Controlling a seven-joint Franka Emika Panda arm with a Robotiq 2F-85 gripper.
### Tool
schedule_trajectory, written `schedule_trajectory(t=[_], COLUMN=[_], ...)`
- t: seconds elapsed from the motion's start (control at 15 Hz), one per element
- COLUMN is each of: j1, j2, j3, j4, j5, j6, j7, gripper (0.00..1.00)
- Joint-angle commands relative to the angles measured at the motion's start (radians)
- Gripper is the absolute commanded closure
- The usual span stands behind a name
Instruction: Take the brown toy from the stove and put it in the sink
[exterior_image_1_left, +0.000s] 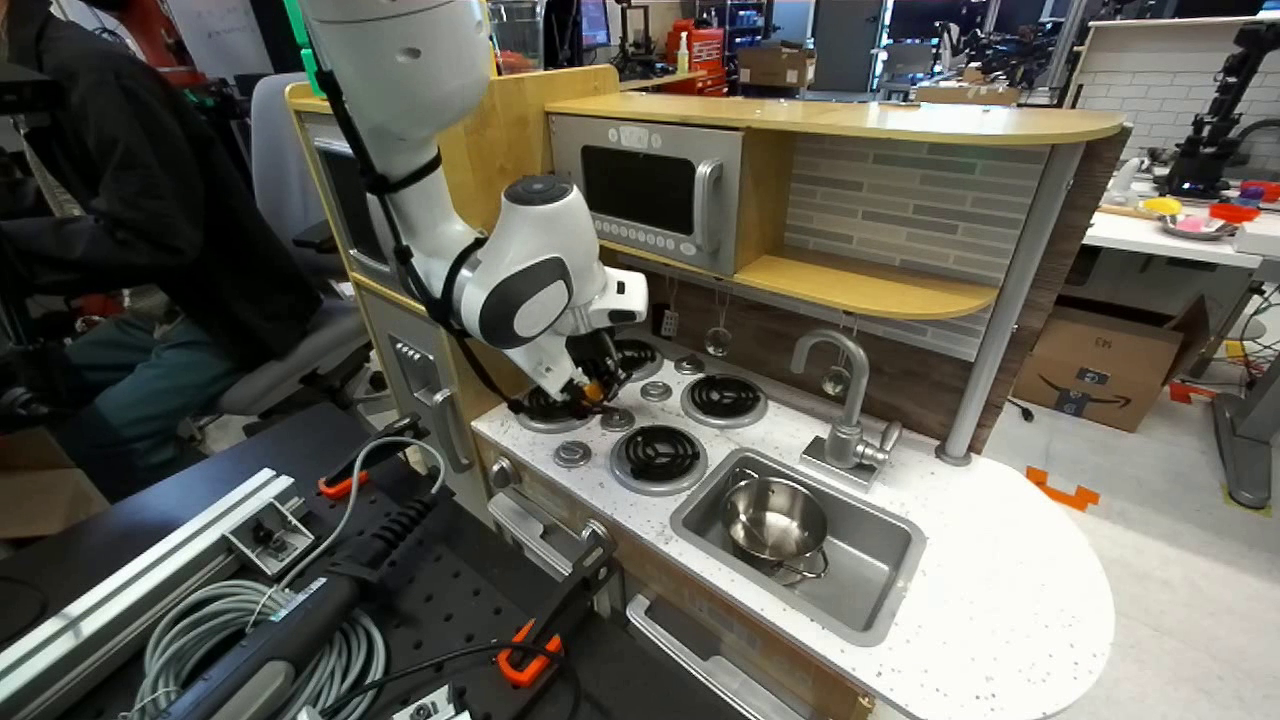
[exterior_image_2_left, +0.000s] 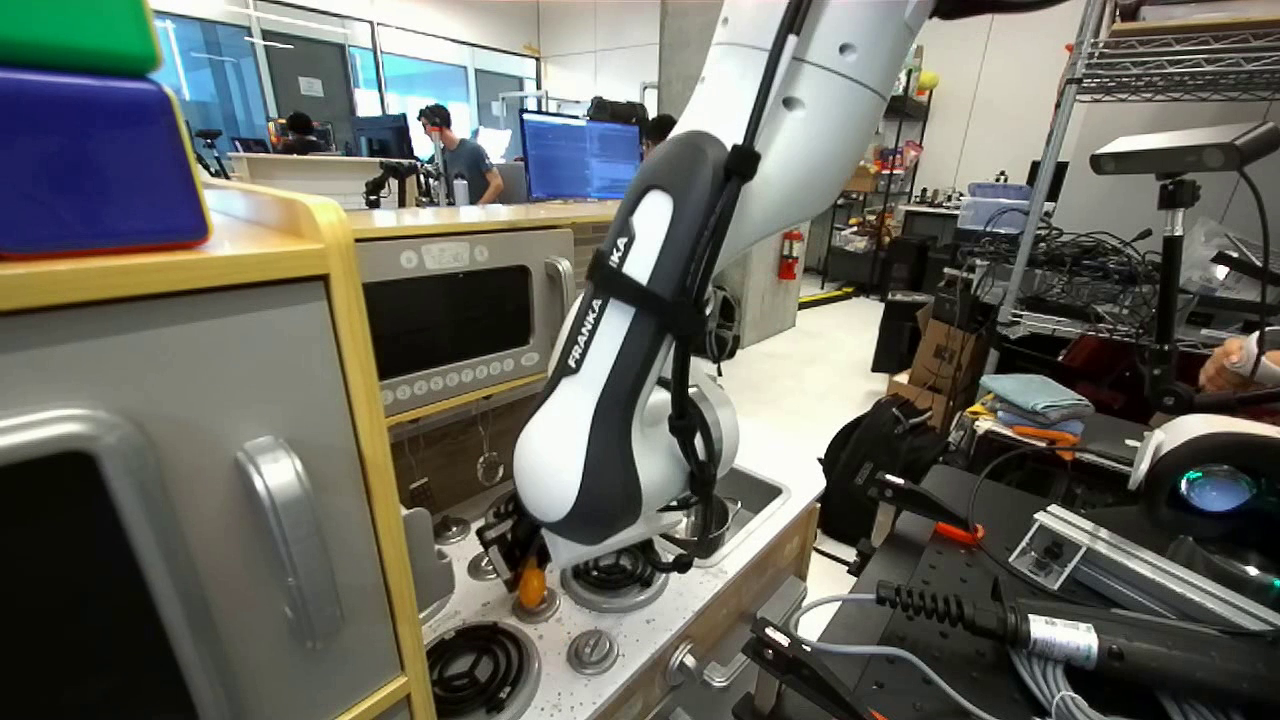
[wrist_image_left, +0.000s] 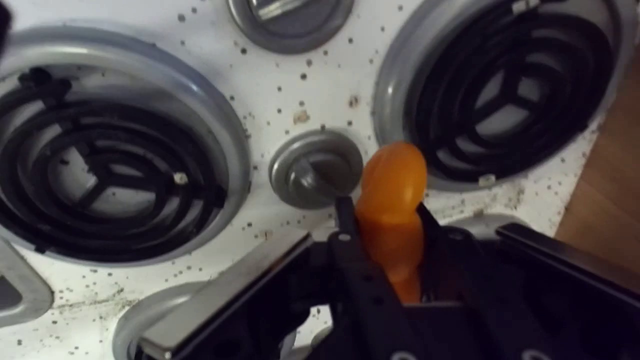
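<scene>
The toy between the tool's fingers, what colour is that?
Orange; the toy shows best in the wrist view.

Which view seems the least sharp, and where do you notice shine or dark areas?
Wrist view: softest, with the speckled white stove slightly blurred, the two-fingered black pincer dark with little detail, and a highlight on the bulbous orange toy; in an exterior view, reflections inside the round silver metal pot; in an exterior view, a sheen along the silver door handle.

The wrist view looks down from close above the white speckled stove (wrist_image_left: 305, 95) with round black burners (wrist_image_left: 107, 175); both exterior views share it, angled down from farther off.
</scene>
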Motion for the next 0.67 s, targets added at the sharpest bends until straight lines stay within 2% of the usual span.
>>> schedule_trajectory(t=[0.0, 0.2, 0.6], j1=[-0.104, -0.112, -0.168], j2=[-0.09, -0.047, 0.069], j3=[0.044, -0.047, -0.124], j4=[-0.05, -0.002, 0.096], j5=[0.014, 0.067, 0.157], j6=[-0.021, -0.061, -0.124], j7=[0.032, 0.107, 0.252], gripper=[0.93, 0.93, 0.93])
